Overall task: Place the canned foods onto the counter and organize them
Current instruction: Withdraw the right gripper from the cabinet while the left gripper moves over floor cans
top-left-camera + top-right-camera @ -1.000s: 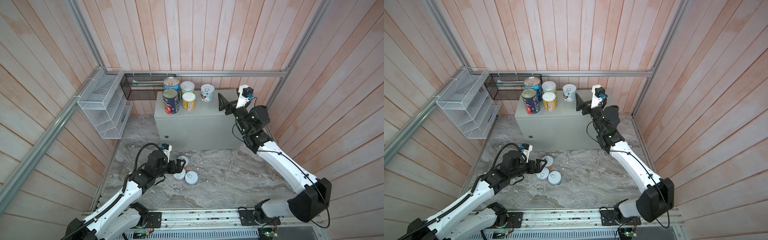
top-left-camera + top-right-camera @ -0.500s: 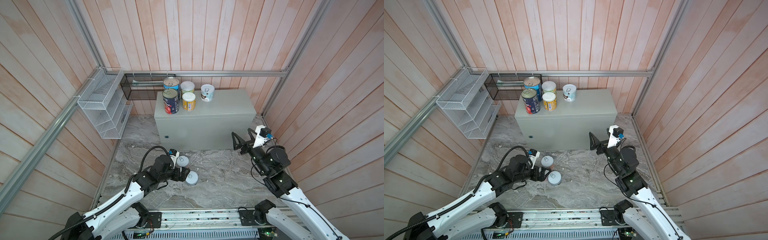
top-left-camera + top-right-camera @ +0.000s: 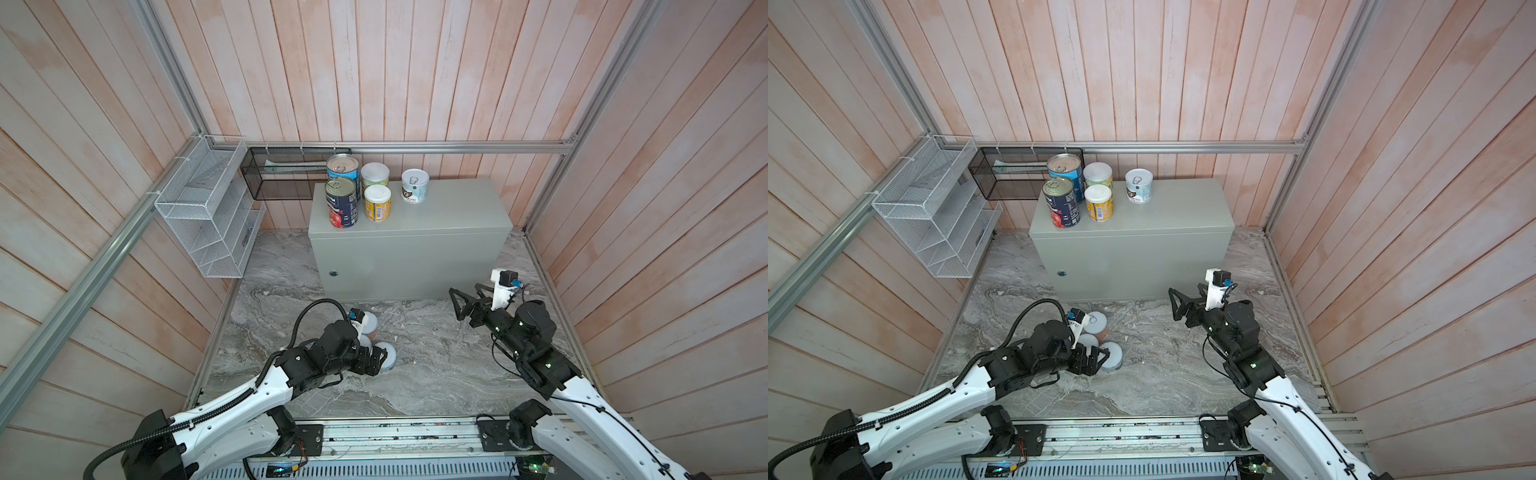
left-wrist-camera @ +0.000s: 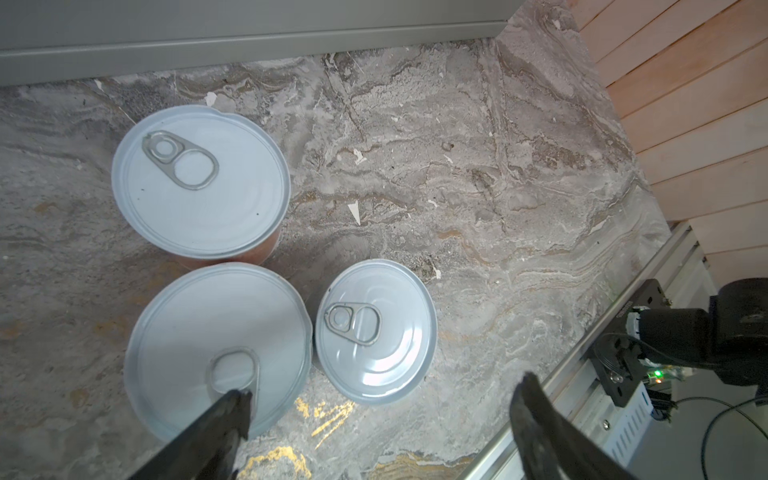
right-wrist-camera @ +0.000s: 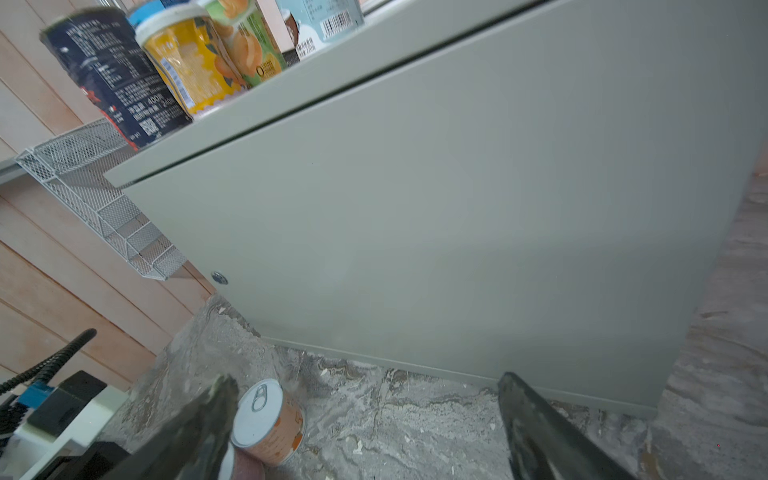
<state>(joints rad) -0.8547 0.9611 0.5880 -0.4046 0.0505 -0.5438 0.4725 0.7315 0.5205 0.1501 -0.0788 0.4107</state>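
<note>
Three short pale pull-tab cans (image 4: 199, 183) stand upright on the grey marble floor (image 4: 457, 166), lids up, under the left gripper (image 4: 382, 392), whose fingers are spread. Five more stand upright at the left end of the light-grey metal counter (image 3: 449, 208), among them a tall navy tomato can (image 3: 341, 203). The right gripper (image 5: 365, 384) hangs in front of the counter, spread wide and empty.

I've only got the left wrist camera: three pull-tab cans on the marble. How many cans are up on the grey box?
Observer: Five, at the counter's left end: navy can, light blue can, yellow can, green can and one pale pull-tab can.
Operator: Where's the right arm?
Observer: The right gripper has its fingers spread and holds nothing, in front of the counter's right end.
Operator: Room up there for mine?
Observer: Yes; the counter's top to the right of the pale pull-tab can is bare.
</note>
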